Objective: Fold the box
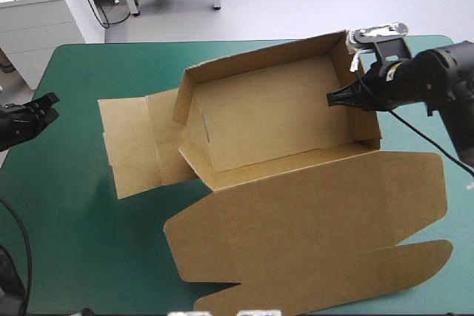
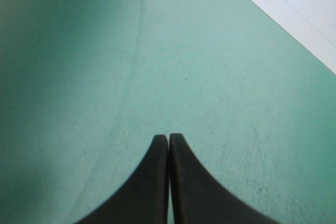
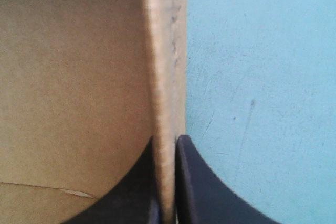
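Observation:
The brown box (image 1: 274, 120) stands in the middle of the table as an open tray with raised walls. Its lid lies flat toward the near edge and a flap (image 1: 137, 142) is spread flat to the left. My right gripper (image 1: 335, 98) is at the tray's right wall, shut on it. In the right wrist view the wall's edge (image 3: 167, 77) runs up between the two black fingers (image 3: 194, 182), with the box's inside on one side and teal-green cover on the other. My left gripper (image 1: 46, 101) rests shut at the table's left edge, away from the box, with only cover (image 2: 157, 51) ahead of it.
The flat lid (image 1: 311, 227) covers much of the near half of the table and reaches its near edge. Bare teal-green cover (image 1: 81, 220) lies at the near left and along the far edge. A white cabinet (image 1: 37, 12) stands beyond the far left corner.

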Robot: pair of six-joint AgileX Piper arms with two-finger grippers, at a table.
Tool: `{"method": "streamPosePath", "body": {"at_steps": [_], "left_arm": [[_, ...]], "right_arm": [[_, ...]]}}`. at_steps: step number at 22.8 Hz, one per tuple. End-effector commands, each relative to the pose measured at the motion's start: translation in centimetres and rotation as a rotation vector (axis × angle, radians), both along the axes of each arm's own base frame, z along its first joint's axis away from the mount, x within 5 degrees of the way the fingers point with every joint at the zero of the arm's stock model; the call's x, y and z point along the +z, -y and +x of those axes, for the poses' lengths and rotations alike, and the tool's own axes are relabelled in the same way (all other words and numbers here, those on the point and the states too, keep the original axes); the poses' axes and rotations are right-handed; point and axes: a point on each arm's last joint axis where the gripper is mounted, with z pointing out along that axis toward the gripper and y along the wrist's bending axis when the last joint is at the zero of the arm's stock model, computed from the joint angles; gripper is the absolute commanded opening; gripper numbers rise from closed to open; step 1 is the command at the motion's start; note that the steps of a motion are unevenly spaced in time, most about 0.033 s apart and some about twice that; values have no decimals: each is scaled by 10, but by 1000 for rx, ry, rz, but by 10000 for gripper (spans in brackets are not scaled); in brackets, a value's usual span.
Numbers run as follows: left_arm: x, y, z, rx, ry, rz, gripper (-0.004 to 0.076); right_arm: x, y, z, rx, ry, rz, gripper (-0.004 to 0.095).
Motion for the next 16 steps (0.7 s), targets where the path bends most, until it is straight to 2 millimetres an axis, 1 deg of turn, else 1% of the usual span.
{"method": "streamPosePath", "body": {"at_steps": [1,5,7,8,9,10,11,12,14,15,16], "left_arm": [[21,5,-5,-5,64,-10,-8],[20,7,-5,-25,54,-21,6],[20,8,-6,-35,48,-26,56],[19,8,-7,-49,39,-22,142],[19,9,-7,-55,37,-23,200],[19,9,-7,-58,34,-23,335],[19,9,-7,-60,31,-18,419],[18,9,-7,-63,25,-14,542],[18,10,-8,-73,20,-20,613],[18,11,-8,-77,19,-24,608],[18,16,-7,-103,19,-47,606]], "right_arm": [[29,7,-30,4,100,36,0],[31,8,-33,-4,108,46,0],[31,7,-33,-1,103,62,0],[32,4,-34,11,98,92,0],[32,3,-34,16,104,105,0],[33,1,-33,23,112,125,0],[34,0,-34,29,111,137,0],[34,-1,-34,34,108,149,0],[34,-1,-33,34,114,151,0],[34,-1,-32,33,115,151,0],[32,-2,-30,36,112,147,0]]}}
